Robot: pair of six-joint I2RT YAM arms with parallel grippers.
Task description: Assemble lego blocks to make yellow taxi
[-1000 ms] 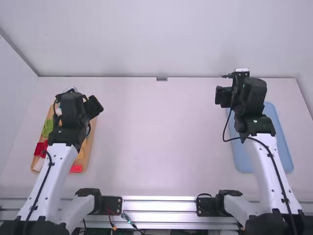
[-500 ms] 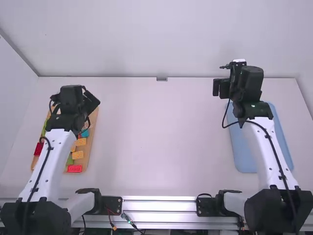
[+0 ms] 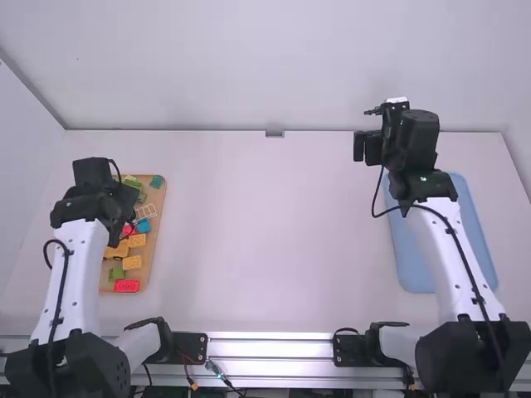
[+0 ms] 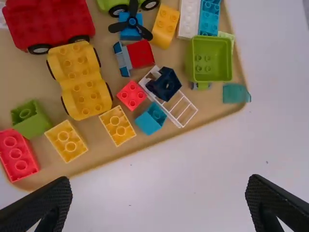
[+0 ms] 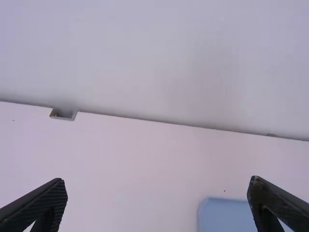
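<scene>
The left gripper point(image 3: 124, 201) has its two fingers point(image 4: 43, 205) spread wide apart, nothing between them. Past their tips lies one wooden tray point(image 4: 29, 75), which holds the lego pieces.

Closest to one finger is one long red block point(image 4: 18, 154), with one green block point(image 4: 31, 118) beside it, farther from the fingertips. Two small yellow blocks point(image 4: 66, 140) lie ahead of the gap between the fingers, and a third, longer yellow block point(image 4: 165, 24) sits much farther out. Also ahead of the gap are one small red block point(image 4: 131, 94), one turquoise block point(image 4: 150, 118) and one white rack piece point(image 4: 183, 110) with one dark blue block point(image 4: 164, 84) on it. Beyond the small blocks is one yellow wheeled body point(image 4: 79, 79) showing four black wheels; farther still is one red wheeled body point(image 4: 53, 21), two wheels visible.

Ahead of the other finger, well apart from it, are one green open box point(image 4: 211, 58) and one teal piece point(image 4: 235, 93).

The right gripper point(image 3: 367, 148) also has its two fingers point(image 5: 275, 203) wide apart and empty, above the tabletop point(image 5: 120, 159). One blue tray point(image 3: 411, 257) shows just beside one fingertip in the right wrist view.
</scene>
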